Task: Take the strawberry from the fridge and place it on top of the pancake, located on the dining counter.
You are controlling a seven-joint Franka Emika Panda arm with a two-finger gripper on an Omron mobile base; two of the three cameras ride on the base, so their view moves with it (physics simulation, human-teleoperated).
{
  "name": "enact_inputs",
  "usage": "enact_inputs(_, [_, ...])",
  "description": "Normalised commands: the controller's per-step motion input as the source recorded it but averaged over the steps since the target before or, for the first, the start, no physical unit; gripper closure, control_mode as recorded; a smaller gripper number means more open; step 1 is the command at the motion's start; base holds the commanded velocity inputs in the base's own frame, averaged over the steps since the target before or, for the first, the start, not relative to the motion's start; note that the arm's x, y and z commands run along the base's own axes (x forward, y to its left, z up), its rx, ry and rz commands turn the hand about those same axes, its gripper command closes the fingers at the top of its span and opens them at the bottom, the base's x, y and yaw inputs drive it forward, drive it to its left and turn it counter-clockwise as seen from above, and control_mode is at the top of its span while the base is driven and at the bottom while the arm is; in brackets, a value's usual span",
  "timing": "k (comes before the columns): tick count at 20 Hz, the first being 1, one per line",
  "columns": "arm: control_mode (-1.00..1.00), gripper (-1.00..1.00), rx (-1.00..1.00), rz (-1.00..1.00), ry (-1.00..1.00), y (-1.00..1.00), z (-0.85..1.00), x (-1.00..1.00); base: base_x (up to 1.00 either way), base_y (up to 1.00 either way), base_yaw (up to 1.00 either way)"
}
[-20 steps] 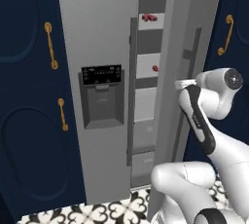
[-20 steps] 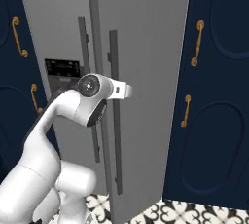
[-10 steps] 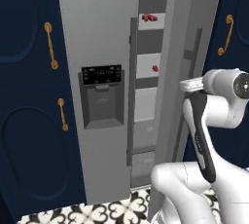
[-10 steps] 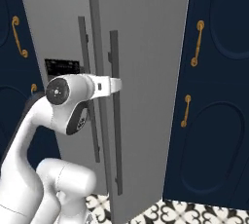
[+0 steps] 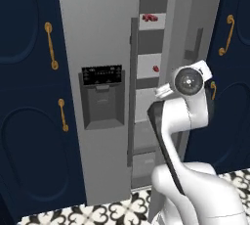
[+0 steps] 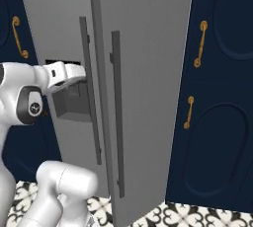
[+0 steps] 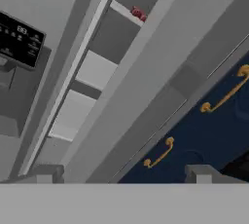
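Your fridge [image 5: 105, 48] stands with its right door [image 6: 148, 73] swung partly out, leaving a narrow gap onto the white shelves. On the middle shelf you have the strawberry [image 5: 156, 68], small and bright red, sitting alone. The darker red item [image 5: 149, 18] lies on the shelf above it; the hand view also catches it [image 7: 138, 13]. Your gripper [image 7: 121, 173] is held up in front of the gap, apart from the door and the shelves; its two fingertips [image 7: 44, 173] stand well apart with nothing between them, so the pincer is released. The dispenser [image 5: 102, 97] sits in the left door. Navy cabinets [image 6: 217, 88] with gold handles flank the fridge.
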Motion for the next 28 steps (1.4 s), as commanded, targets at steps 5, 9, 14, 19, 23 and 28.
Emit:
enact_inputs(5, [-1.00,-1.00,-0.20,-0.11,0.04,0.82,-0.44,0.36,0.00,0.00,0.00])
enact_inputs(9, [-1.00,-1.00,-0.10,-0.10,0.03,0.54,-0.22,0.82,0.00,0.00,0.00])
enact_inputs(14, [-1.00,-1.00,-0.05,-0.05,0.00,0.03,-0.11,0.97,0.00,0.00,0.00])
enact_inputs(19, [-1.00,-1.00,-0.05,-0.07,0.01,-0.02,-0.19,0.87,0.00,0.00,0.00])
enact_inputs(23, [-1.00,-1.00,-0.06,-0.06,0.01,-0.11,-0.28,0.75,0.00,0.00,0.00])
enact_inputs(28, [-1.00,-1.00,-0.05,-0.07,0.01,-0.20,-0.17,0.59,0.00,0.00,0.00])
